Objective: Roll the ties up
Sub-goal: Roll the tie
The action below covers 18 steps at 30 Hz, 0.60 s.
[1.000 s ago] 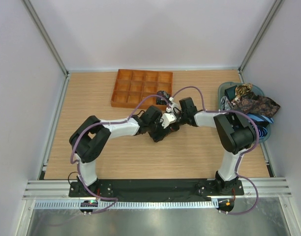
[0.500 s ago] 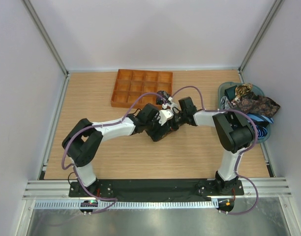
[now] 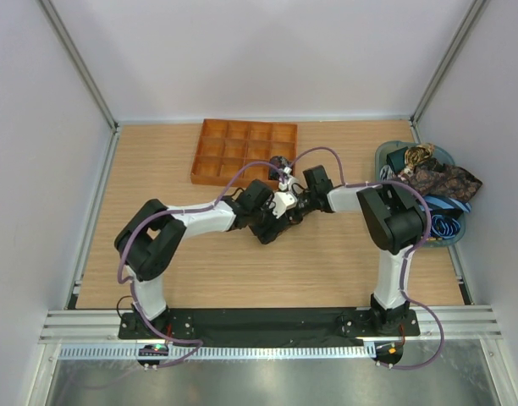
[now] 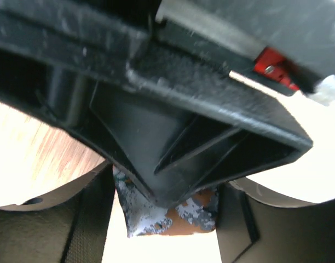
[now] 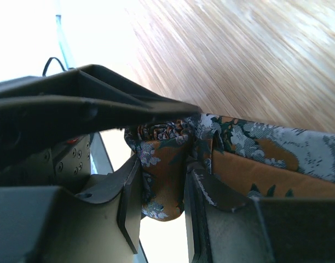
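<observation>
Where it folds, right claw grips tie

Soft even overhead light; wrist views overexposed, foreground blurred.

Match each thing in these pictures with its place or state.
Things:
1 gridded tray
2 bin
3 paisley tie

Places or states:
A at the right edge of the table, heaped with ties
B pinched in the right gripper
C orange, at the far side of the table

Pairs: 1-C, 2-A, 3-B
</observation>
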Each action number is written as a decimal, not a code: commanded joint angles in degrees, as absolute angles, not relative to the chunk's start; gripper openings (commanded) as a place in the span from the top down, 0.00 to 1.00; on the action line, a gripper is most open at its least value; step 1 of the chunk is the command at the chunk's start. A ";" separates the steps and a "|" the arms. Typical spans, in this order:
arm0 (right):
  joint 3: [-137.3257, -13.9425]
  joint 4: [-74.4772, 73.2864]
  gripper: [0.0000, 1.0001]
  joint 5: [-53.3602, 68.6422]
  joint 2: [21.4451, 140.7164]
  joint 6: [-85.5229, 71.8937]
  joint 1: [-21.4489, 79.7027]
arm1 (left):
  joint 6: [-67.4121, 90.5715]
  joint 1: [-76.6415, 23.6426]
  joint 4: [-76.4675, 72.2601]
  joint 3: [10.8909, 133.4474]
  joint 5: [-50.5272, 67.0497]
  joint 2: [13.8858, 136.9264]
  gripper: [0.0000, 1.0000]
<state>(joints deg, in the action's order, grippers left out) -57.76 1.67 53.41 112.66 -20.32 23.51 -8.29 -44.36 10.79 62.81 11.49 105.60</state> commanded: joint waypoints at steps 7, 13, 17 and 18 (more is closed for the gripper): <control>-57.92 -1.76 0.83 50.27 118.92 -16.96 24.00 | -8.27 -44.03 11.51 64.34 12.66 108.02 0.53; -57.31 -0.80 0.78 49.66 118.30 -17.58 23.99 | -6.68 -44.03 13.44 63.02 11.07 108.46 0.71; -55.99 1.39 0.58 49.48 116.11 -18.71 23.82 | -6.15 -44.03 15.47 63.89 10.55 108.37 0.73; -55.38 2.19 0.55 49.66 115.58 -19.16 23.82 | -6.07 -44.12 16.25 63.98 10.29 108.20 0.74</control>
